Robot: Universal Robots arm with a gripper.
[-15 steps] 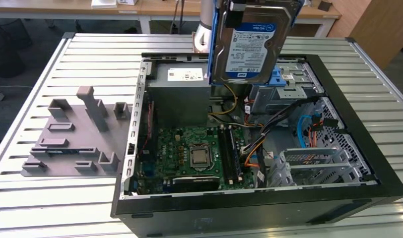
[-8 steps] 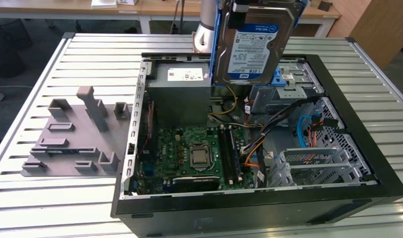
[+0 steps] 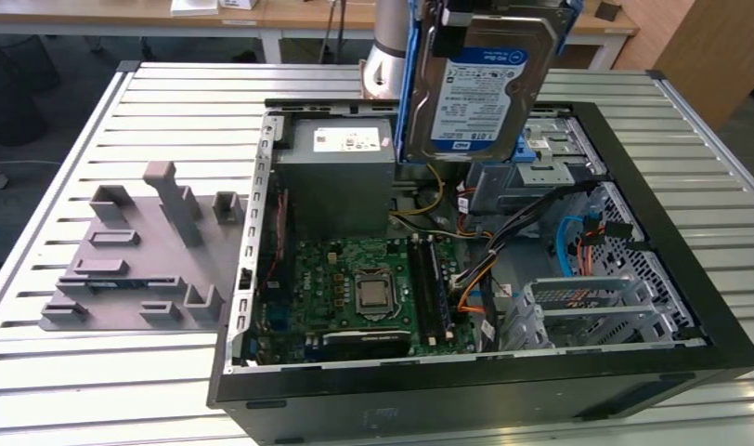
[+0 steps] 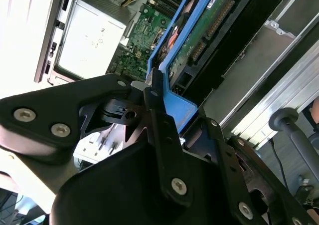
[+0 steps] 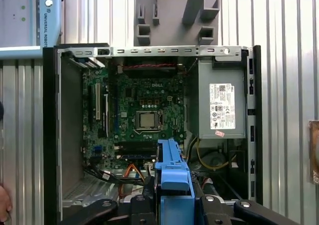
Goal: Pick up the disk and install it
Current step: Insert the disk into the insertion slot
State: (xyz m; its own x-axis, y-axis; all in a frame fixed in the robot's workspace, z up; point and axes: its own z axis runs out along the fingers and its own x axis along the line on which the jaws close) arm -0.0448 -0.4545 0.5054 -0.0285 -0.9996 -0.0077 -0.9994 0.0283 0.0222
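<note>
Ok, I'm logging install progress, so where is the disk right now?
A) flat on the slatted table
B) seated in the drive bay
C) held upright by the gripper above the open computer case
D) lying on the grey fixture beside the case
C: the disk hangs upright over the open computer case, its blue carrier clamped in the gripper.

A slatted metal table (image 3: 105, 390) is carrying two things. An open black computer case (image 3: 476, 395) is lying on its side toward the exterior view's right, and a grey moulded fixture (image 3: 142, 260) is sitting just beside it, on the exterior view's left.
</note>
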